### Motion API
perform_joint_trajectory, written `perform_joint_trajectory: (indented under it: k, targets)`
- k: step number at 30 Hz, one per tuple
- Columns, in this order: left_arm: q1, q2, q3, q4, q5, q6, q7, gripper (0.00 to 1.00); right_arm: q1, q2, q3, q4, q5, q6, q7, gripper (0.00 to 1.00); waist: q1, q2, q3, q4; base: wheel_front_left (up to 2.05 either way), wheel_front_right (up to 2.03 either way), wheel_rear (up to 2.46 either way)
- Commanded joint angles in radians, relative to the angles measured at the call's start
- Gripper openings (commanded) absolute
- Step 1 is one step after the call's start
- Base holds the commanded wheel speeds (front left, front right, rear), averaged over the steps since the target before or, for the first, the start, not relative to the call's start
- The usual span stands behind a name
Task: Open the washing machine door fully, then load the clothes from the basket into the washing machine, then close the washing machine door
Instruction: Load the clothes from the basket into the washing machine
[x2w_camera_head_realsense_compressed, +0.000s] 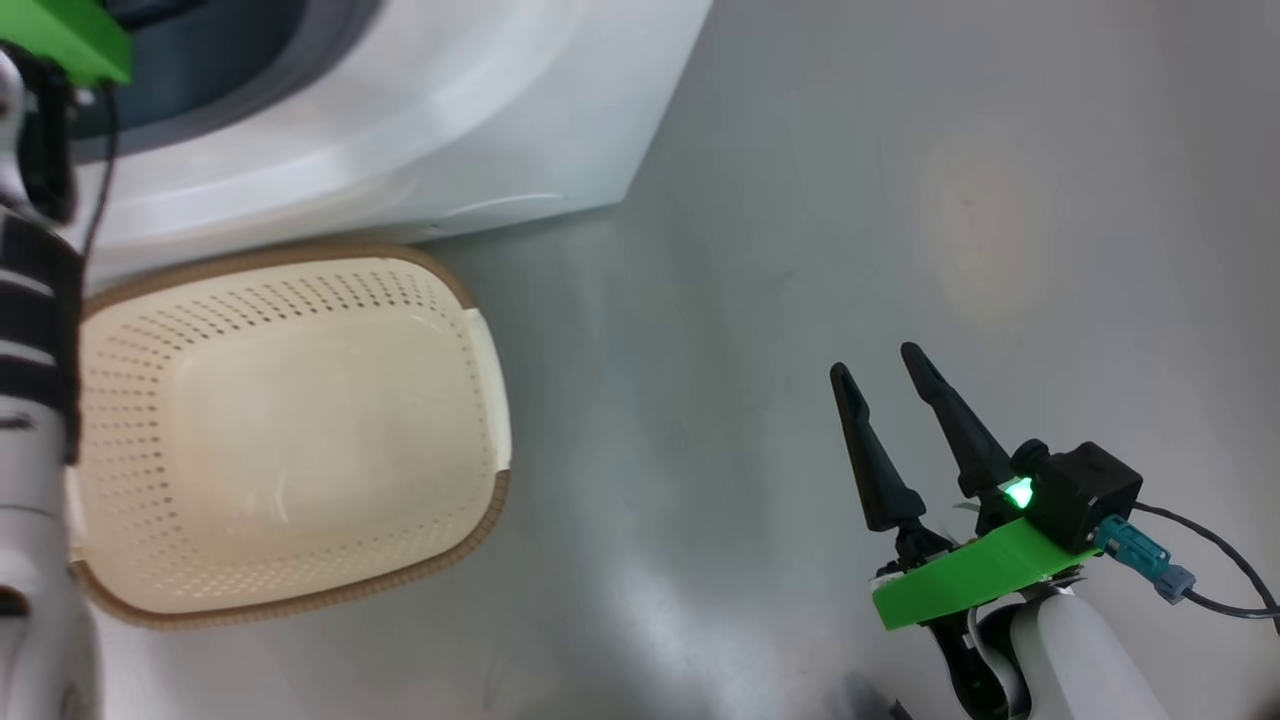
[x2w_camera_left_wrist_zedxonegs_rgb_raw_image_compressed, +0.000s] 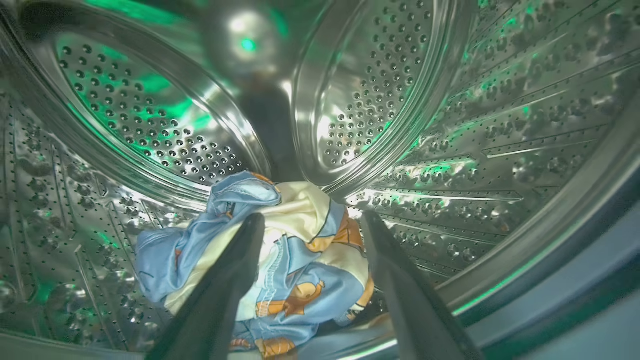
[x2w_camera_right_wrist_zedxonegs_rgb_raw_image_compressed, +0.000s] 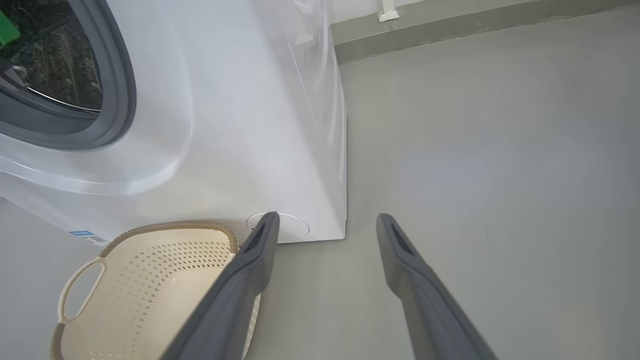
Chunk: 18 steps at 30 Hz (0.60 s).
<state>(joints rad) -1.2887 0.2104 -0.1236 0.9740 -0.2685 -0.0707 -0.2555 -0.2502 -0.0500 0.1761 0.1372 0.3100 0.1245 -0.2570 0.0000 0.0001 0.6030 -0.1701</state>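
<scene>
Widely spread, left fingers empty near clothes.

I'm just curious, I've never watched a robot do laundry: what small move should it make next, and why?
Probably draw the left gripper back out of the washing machine: its fingers stand open, the clothes lie in the drum, and the basket looks empty, so only closing the door remains.
</scene>
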Motion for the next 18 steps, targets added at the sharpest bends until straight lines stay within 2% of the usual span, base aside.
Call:
perform_joint_trajectory:
  k: [1,8,18]
  targets:
    - [0.021,0.035,0.013,-0.035,-0.002,0.007,-0.006,1.0,0.003,0.0,0.017,-0.014,-0.007,0.006,-0.005,1.0,0.0,-0.0001,-0.034,0.031,0.0,0.0,0.0]
    - [0.131,0.0,0.028,-0.107,-0.01,0.018,-0.006,1.0,0.004,0.0,-0.006,0.008,-0.01,0.006,-0.005,1.0,0.0,-0.0001,-0.107,0.068,0.0,0.0,0.0]
    - [0.334,-0.009,0.068,-0.238,-0.005,0.033,-0.006,1.0,0.03,0.0,-0.015,0.03,-0.012,0.006,-0.005,1.0,0.0,-0.0001,-0.242,0.082,0.0,0.0,0.0]
